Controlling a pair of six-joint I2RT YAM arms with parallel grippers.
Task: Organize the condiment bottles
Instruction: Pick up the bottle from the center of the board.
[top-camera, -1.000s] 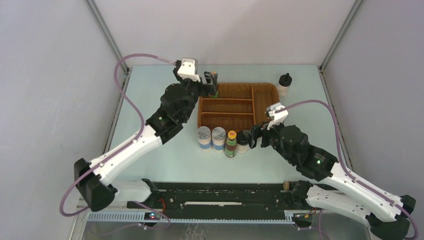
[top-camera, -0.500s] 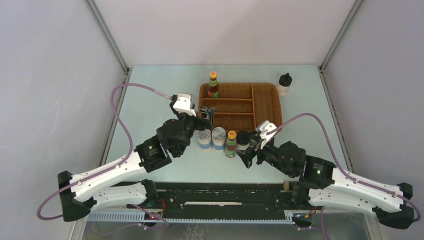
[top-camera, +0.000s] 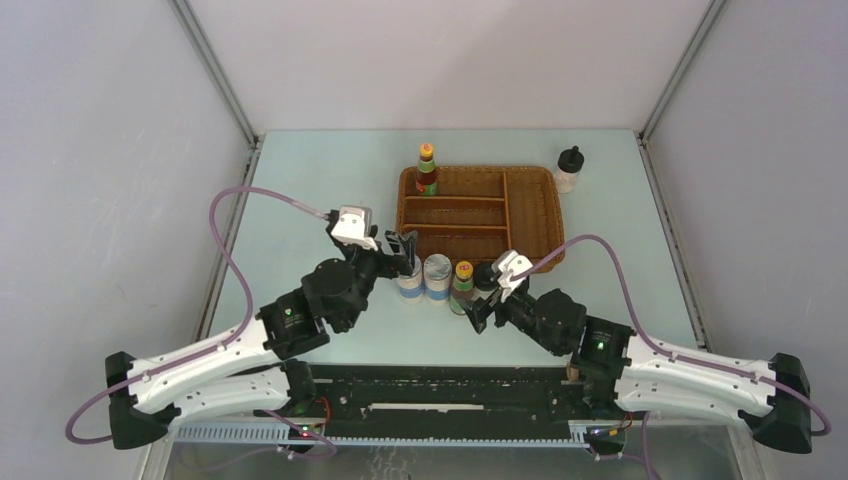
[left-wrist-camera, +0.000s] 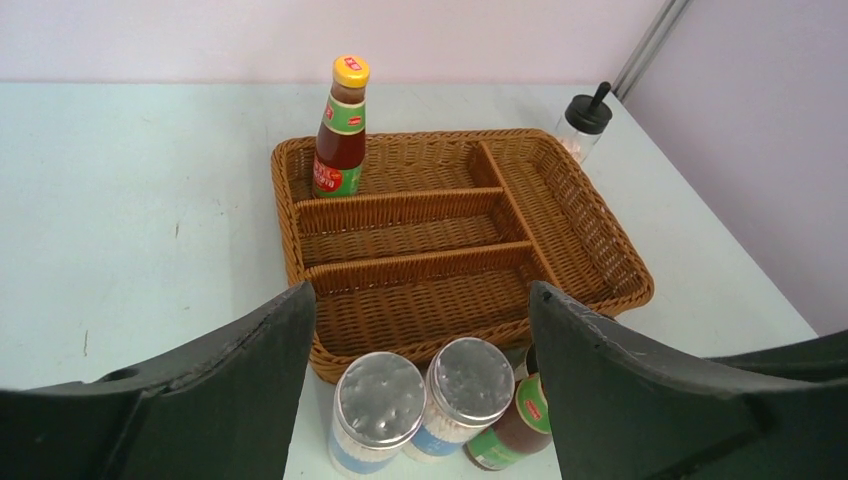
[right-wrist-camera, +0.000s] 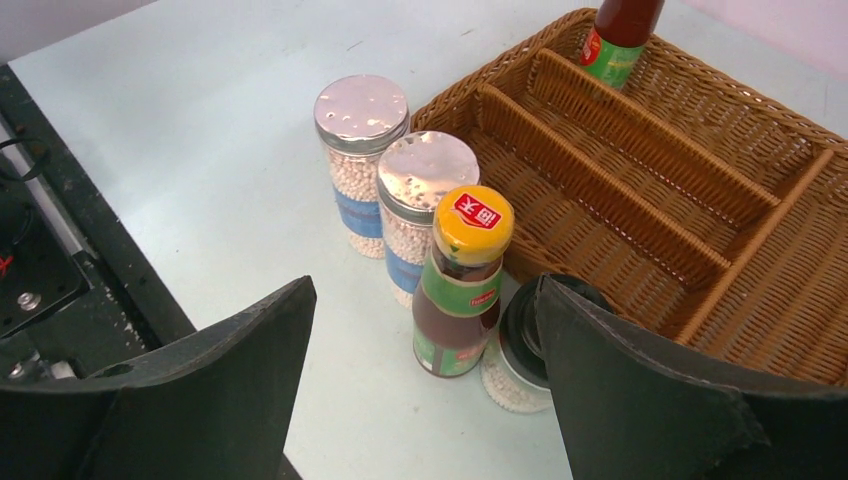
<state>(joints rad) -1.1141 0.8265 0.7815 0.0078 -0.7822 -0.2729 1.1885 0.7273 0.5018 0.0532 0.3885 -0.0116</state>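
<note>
Standing upright, caps up, are condiment bottles (top-camera: 437, 278); left tool (top-camera: 404, 245) and right tool (top-camera: 485, 312) gape released.

Just ahead of the left gripper (top-camera: 405, 243), fingers spread, one silver-topped shaker (left-wrist-camera: 382, 392), a second shaker (left-wrist-camera: 470, 372) and a yellow-capped sauce bottle (left-wrist-camera: 505, 435) crowd together against the wicker tray (left-wrist-camera: 600, 235)'s near wall. Beyond them the compartments lie open, except the farthest, where another sauce bottle (left-wrist-camera: 342, 130) stands upright at its left end. The right gripper (top-camera: 485, 305), also spread, faces the same row, a black-capped bottle (right-wrist-camera: 515, 330) wedged between sauce bottle and tray; open table lies to its left
</note>
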